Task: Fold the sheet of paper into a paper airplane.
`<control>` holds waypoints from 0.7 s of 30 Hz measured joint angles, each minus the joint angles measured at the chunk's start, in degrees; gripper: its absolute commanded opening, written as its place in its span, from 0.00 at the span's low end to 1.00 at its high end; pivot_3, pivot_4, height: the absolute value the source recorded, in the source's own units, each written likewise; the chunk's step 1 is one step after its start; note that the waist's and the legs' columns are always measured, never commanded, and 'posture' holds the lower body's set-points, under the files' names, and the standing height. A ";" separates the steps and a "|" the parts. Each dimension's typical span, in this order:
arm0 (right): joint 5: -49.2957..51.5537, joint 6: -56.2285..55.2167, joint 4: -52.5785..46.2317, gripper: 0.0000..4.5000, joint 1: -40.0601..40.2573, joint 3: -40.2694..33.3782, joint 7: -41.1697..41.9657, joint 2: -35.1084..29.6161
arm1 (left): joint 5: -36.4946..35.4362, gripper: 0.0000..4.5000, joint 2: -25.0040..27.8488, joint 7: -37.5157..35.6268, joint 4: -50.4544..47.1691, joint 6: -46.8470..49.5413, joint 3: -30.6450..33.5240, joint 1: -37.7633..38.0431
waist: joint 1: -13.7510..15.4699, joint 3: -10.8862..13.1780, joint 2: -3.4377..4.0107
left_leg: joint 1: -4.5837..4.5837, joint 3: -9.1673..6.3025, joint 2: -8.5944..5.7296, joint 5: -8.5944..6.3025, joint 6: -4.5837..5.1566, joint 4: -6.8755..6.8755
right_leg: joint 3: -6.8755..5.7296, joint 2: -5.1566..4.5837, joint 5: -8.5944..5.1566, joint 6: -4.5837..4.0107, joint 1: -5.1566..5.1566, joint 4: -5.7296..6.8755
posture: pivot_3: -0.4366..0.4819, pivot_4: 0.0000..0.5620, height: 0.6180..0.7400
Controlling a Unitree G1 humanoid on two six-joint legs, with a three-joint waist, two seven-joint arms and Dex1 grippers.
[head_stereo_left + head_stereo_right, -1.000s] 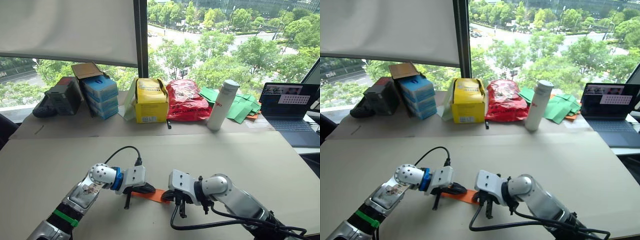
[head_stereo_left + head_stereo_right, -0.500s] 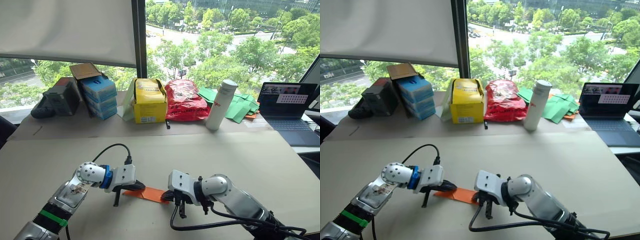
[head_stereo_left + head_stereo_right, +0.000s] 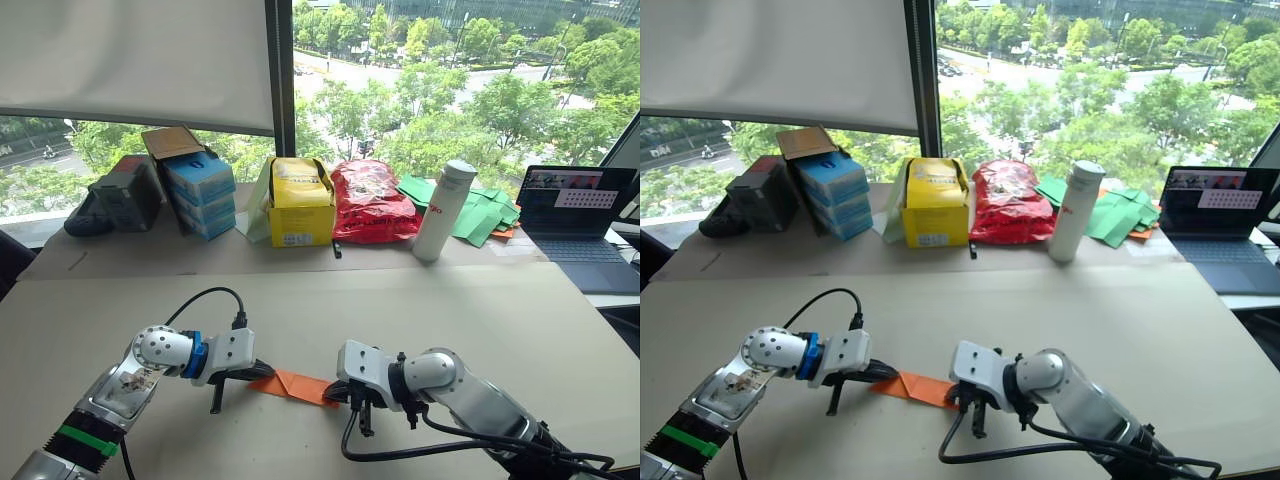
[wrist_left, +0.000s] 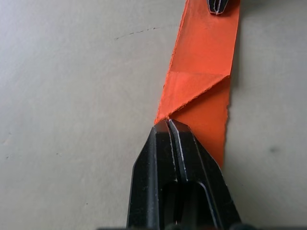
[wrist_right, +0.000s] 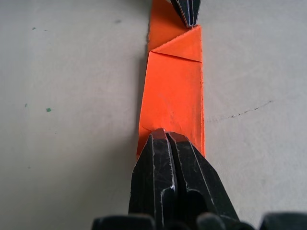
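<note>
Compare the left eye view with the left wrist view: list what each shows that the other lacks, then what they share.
The left eye view alone takes in the back row by the window: blue boxes, a yellow box, a red bag, a white bottle, green paper pieces and a laptop. The left wrist view alone reveals the triangular fold and crease on the sheet of paper, with the left gripper shut on its end. Both show that orange paper flat on the table, the right gripper at its far end.
</note>
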 measured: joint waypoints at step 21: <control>18.07 5.40 -16.85 0.75 9.27 -22.14 -2.20 -1.24 | -26.40 0.49 1.04 6.91 -20.97 29.95 22.26 17.81 | 0.18 0.44 -0.02 | -0.48 -0.11 -0.03 0.03 -0.09 0.03 | -0.06 -0.14 -0.01 0.08 -0.15 -0.12 | 0.48 0.27 1.00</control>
